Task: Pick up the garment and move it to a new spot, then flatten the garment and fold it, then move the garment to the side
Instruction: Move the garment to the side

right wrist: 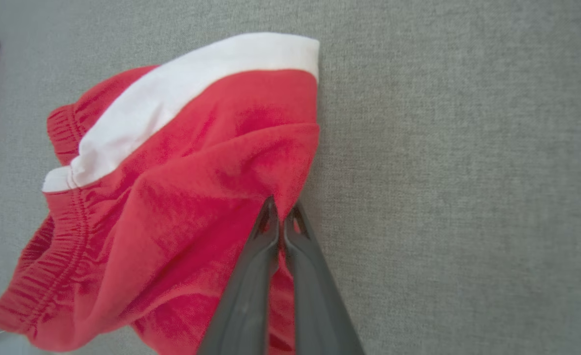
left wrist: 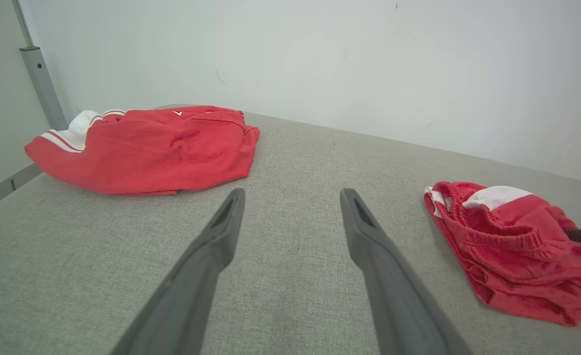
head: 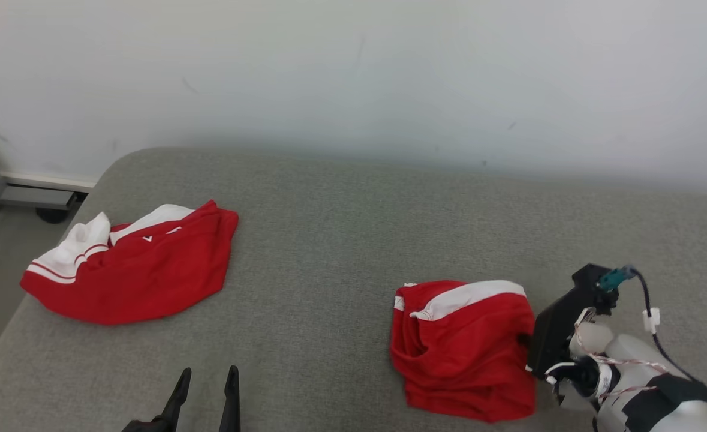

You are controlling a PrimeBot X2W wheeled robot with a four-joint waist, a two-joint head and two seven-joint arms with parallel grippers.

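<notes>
Right gripper (right wrist: 281, 213) grips crumpled red shorts with a white stripe (right wrist: 172, 172) on the grey fabric surface (right wrist: 467, 172).
It is clamped tight on the cloth's edge; the left gripper (head: 208, 371) is spread wide, well apart.
</notes>
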